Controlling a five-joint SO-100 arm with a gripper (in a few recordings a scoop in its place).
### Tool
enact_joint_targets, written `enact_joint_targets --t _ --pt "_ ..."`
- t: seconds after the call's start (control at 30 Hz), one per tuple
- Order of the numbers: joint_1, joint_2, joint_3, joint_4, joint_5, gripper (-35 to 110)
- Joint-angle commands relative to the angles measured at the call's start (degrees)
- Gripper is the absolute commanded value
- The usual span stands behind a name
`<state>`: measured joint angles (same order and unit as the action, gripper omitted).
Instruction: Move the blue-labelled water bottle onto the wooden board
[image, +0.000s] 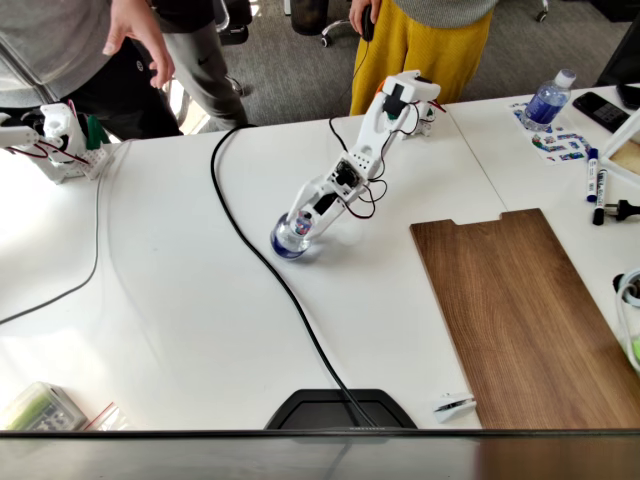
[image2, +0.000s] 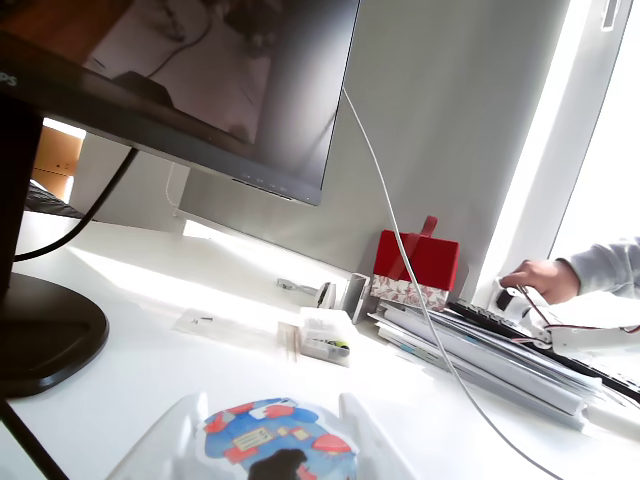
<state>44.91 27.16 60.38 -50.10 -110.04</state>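
Wrist view showed the bottle's (image2: 268, 440) colourful cap between 2 pale fingers (image2: 160, 445) of the gripper (image2: 270, 450), closed around it, with a monitor base (image2: 45, 335) behind. Fixed view showed the white arm (image: 360, 150) reaching down to the clear bottle (image: 290, 240) held tilted over the white table (image: 170, 300), well apart from the flat, brown wood-grain board (image: 525, 320).

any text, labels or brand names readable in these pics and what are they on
Nothing can be read with confidence.
Blue label on the water bottle at the gripper: too blurred.
Printed cap in the wrist view: coloured pattern, no legible words.
Second bottle and the printed sheet under it: too small.
Monitor edge lettering: cut off, illegible.
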Motion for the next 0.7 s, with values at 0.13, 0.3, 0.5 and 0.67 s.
enact_joint_targets --t 0.13,0.3,0.5,0.67 --pt "-1.0 9.8 -0.7 4.5 6.6 0" --pt "-3.1 19.2 -1.0 12.9 12.0 0" --pt "-5.3 26.8 -10.1 27.8 15.6 0" --pt "-5.4 29.3 -18.5 37.2 17.9 0"
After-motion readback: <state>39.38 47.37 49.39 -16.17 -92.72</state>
